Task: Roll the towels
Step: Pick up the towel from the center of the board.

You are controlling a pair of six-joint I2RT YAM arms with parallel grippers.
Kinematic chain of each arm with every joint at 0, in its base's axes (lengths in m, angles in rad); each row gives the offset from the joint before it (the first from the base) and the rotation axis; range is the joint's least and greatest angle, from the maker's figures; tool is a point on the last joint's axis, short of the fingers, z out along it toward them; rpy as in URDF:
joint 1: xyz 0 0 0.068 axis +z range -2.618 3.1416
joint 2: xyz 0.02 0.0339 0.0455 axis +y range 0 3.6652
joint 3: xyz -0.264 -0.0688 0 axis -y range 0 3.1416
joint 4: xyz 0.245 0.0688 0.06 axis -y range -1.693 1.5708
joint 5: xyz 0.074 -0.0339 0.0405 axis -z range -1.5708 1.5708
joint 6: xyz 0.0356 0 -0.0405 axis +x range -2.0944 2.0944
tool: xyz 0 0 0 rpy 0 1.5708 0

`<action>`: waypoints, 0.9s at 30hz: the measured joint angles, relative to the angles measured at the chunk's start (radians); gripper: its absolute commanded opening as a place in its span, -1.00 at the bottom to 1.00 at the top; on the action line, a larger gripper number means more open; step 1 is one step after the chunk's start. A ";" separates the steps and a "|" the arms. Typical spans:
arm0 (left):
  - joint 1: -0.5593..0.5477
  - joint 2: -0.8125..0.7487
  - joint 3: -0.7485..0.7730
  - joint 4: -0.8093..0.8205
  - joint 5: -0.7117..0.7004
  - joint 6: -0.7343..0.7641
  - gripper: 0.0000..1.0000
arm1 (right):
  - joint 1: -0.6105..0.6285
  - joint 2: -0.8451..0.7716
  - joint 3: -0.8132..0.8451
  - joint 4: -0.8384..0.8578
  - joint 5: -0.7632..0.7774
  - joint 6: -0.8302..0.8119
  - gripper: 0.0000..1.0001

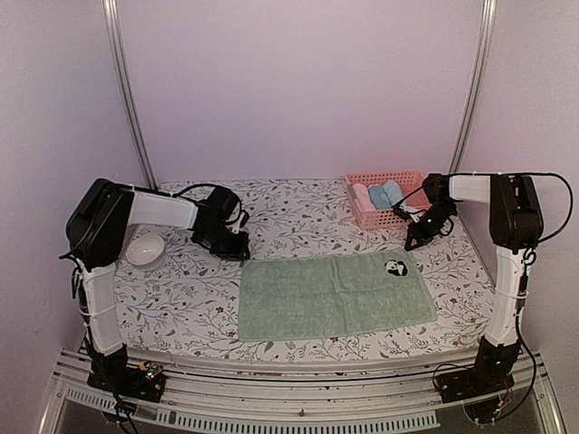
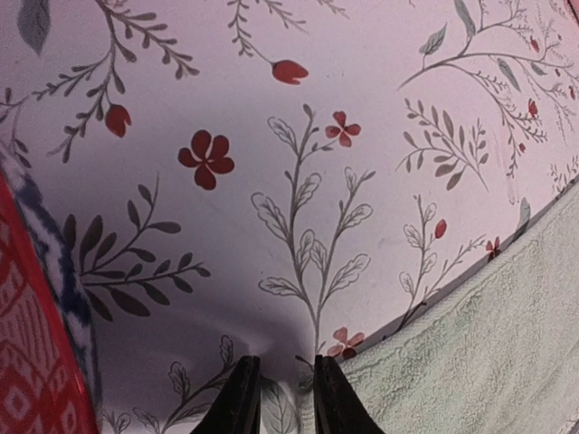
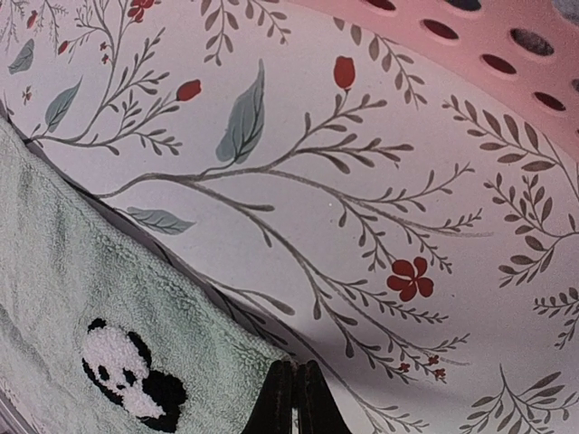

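1. Broadly, the bench [image 1: 298, 212] carries the green towel [image 1: 335, 294], spread flat at its middle. Roll it evenly from one short end.
2. The pink basket [image 1: 384, 176] behind it holds rolled towels.
3. The left pincer [image 1: 237, 251], narrowly parted and empty, sits at the towel's far left corner.
4. The right pincer [image 1: 414, 240], clenched shut, is pinching the towel's far right corner beside the panda patch [image 1: 395, 267].

Worktop [image 1: 298, 217]: covered with flowered cloth.
Green towel [image 1: 335, 294]: spread flat, at 6 o'clock.
Pink basket [image 1: 384, 179]: at 1 o'clock.
White bowl [image 1: 145, 248]: at 9 o'clock.
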 measured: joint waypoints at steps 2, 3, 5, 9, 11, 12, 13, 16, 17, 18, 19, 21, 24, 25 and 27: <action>-0.002 0.000 0.001 -0.002 0.000 0.005 -0.52 | 0.001 0.000 0.000 0.000 0.000 0.000 -0.94; -0.005 0.000 0.003 -0.006 -0.001 0.009 -0.52 | 0.002 0.000 0.000 0.000 0.000 0.000 -0.94; -0.012 0.001 0.010 -0.022 -0.001 0.017 -0.53 | 0.002 0.000 0.000 0.000 0.000 0.000 -0.94; -0.039 0.018 0.047 -0.069 -0.022 0.033 -0.55 | 0.004 0.000 0.006 -0.004 0.000 0.000 -0.94; -0.052 0.025 0.061 -0.087 -0.037 0.036 -0.59 | 0.004 0.000 0.011 -0.006 0.000 0.000 -0.94; -0.056 0.027 0.068 -0.095 -0.045 0.039 -0.61 | 0.005 0.000 0.012 -0.007 0.000 0.000 -0.94; -0.059 0.028 0.070 -0.099 -0.051 0.040 -0.62 | 0.005 0.000 0.012 -0.008 0.000 0.000 -0.94; -0.063 0.028 0.076 -0.119 -0.072 0.041 -0.65 | 0.006 0.000 0.012 -0.008 0.000 0.000 -0.94; -0.064 0.028 0.077 -0.124 -0.079 0.041 -0.66 | 0.007 0.000 0.012 -0.008 0.000 0.000 -0.94; -0.064 0.028 0.077 -0.128 -0.085 0.041 -0.68 | 0.007 0.000 0.012 -0.008 0.000 0.000 -0.94; -0.065 0.028 0.078 -0.133 -0.094 0.041 -0.69 | 0.008 0.000 0.012 -0.008 0.000 0.000 -0.94; -0.066 0.028 0.079 -0.137 -0.106 0.039 -0.75 | 0.010 0.000 0.012 -0.008 0.000 0.000 -0.94; -0.067 0.028 0.079 -0.139 -0.115 0.034 -0.93 | 0.010 0.000 0.012 -0.008 0.000 0.000 -0.94; -0.067 0.028 0.079 -0.139 -0.117 0.032 -0.98 | 0.010 0.000 0.012 -0.008 0.000 0.000 -0.94; -0.067 0.027 0.079 -0.138 -0.118 0.031 -1.00 | 0.010 0.000 0.012 -0.008 0.000 0.000 -0.94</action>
